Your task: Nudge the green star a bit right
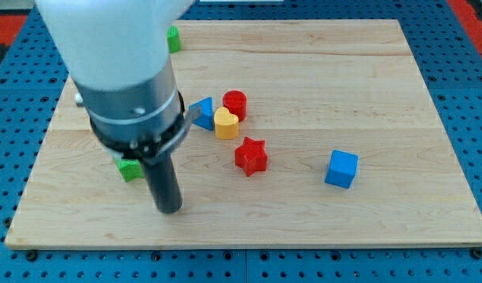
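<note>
The wooden surface (366, 94) is filling most of the view, and the arm's big pale and grey housing is looming over its left side, blocking a fair part of it. From that housing the dark rod is coming down, and its tip (171, 211) is resting low on the board, towards the view's bottom. This end effector has no jaws at all, so there is nothing to open or close; it is simply a bare rod and it is holding nothing.

The green star (130, 169) is sitting just up and to the view's left of the tip, near it but apart, half hidden under the housing, so its shape is only partly showing. That is the relation that matters: the tip is standing on the star's right side, which is the wrong side for a push to the right. To my eye the rod is needing to get round to the star's left before it can nudge it rightward.

Well to the tip's right a blue cube (341, 168) is sitting alone. Up and to the right a red star (251, 156) is lying, and beyond it a yellow heart (226, 123), a red cylinder (235, 103) and a blue triangle (201, 111) are clustering close together. Far above the tip, another green block (173, 38) is peeking out beside the housing.
</note>
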Action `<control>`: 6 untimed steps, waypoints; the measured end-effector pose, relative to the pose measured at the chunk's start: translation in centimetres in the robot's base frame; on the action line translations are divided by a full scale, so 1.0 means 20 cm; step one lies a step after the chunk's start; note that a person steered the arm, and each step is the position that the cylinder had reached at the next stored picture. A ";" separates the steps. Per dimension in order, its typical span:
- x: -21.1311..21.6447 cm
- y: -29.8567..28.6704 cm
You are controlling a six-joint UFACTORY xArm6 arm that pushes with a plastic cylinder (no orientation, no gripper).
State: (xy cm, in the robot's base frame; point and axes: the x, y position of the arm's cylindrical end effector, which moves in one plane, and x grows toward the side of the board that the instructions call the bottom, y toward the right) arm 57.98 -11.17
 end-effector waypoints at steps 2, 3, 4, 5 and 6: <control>-0.28 -0.25; -0.46 0.03; -0.42 -0.03; -0.36 -0.34; -0.51 -0.23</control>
